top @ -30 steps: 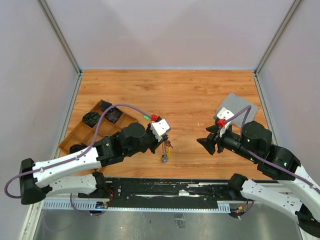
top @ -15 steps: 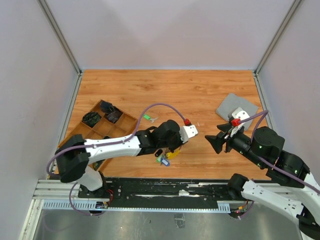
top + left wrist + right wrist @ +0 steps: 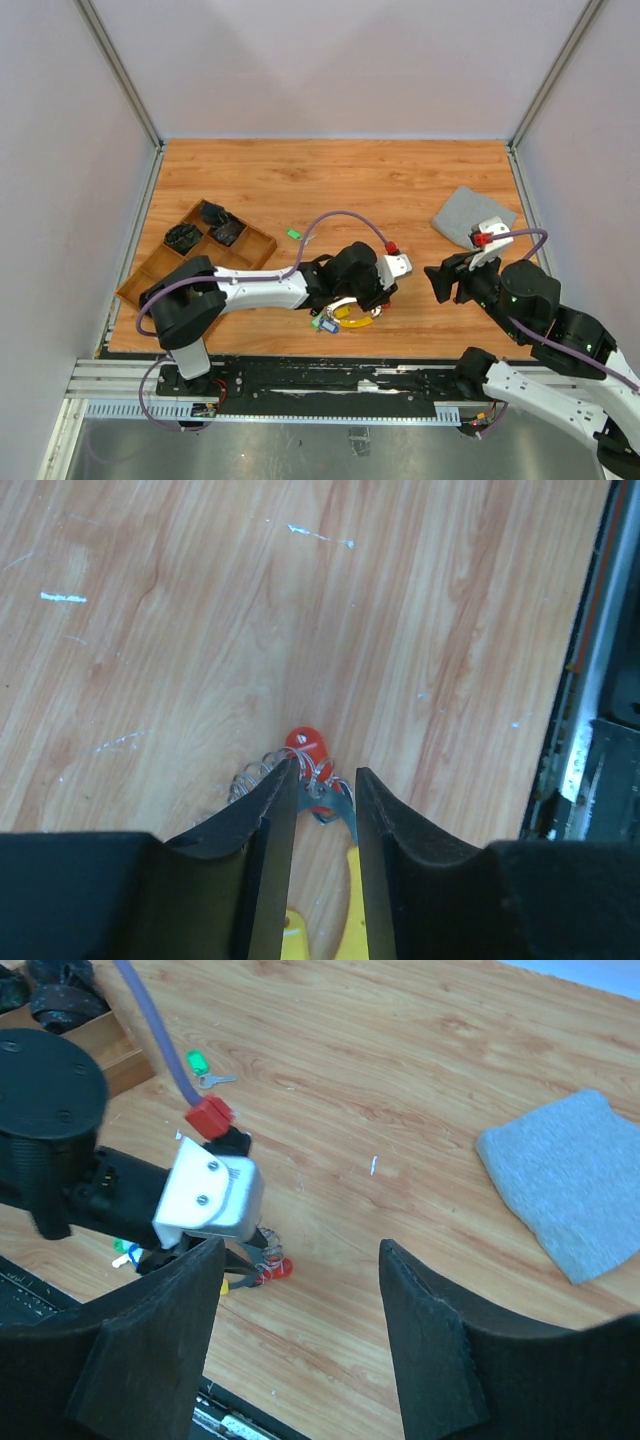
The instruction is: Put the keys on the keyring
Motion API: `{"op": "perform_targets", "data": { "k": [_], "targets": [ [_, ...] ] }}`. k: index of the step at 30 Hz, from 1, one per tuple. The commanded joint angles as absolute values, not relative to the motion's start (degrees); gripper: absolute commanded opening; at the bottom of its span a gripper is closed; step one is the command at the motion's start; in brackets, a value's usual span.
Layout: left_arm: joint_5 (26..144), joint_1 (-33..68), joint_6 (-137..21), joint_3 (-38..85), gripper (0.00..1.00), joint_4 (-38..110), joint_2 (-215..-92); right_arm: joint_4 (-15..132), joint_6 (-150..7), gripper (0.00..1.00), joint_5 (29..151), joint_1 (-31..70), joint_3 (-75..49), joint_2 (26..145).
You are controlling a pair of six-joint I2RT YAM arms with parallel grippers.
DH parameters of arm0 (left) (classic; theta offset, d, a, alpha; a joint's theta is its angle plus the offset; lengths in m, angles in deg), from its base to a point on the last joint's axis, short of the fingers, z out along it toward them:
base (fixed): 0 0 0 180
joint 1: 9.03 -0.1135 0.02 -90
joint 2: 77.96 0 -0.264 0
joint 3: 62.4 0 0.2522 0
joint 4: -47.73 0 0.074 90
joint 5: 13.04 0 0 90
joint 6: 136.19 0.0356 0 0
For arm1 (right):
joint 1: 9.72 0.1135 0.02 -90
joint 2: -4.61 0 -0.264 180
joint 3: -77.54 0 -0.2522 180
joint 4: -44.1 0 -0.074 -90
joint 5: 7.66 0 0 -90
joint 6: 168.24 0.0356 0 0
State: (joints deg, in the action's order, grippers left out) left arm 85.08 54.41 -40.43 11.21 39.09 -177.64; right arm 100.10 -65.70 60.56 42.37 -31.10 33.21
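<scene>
The keyring (image 3: 262,772), a thin silver wire ring, lies on the wooden table with a red-headed key (image 3: 304,746) on it. My left gripper (image 3: 320,774) is down at the table, opening around the ring and a silver key blade. Yellow key heads (image 3: 349,905) show below the jaws. From above, the left gripper (image 3: 372,306) sits over the bunch, with yellow (image 3: 352,312) and blue (image 3: 326,323) heads trailing left. A loose green-headed key (image 3: 294,235) lies apart further back; it also shows in the right wrist view (image 3: 198,1062). My right gripper (image 3: 440,281) is open and empty, above the table to the right of the bunch (image 3: 276,1268).
A grey cloth (image 3: 472,212) lies at the back right, also in the right wrist view (image 3: 570,1180). A wooden compartment tray (image 3: 160,265) with dark items stands at the left. The black rail runs along the table's near edge (image 3: 330,375).
My left arm has swung right and come down, carrying the keyring and keys from hanging in the air onto the table. My right gripper has drawn back a little to the right.
</scene>
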Motion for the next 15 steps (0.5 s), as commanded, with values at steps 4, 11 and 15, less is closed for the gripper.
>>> {"op": "perform_targets", "data": {
  "k": [4,11,15],
  "targets": [
    [86.7,51.7,-46.9,3.6,0.37,45.4,-165.4,105.4,-57.9,0.62,54.8,43.4,-32.5,37.8],
    [83.0,46.2,-52.6,-6.9,0.38,46.2,-154.5,105.3,-53.6,0.49,70.9,38.7,-36.1,50.6],
    [83.5,44.1,-54.8,-11.4,0.39,46.4,-150.9,98.2,-51.3,0.46,90.6,27.5,-43.9,52.6]
  ]
}}
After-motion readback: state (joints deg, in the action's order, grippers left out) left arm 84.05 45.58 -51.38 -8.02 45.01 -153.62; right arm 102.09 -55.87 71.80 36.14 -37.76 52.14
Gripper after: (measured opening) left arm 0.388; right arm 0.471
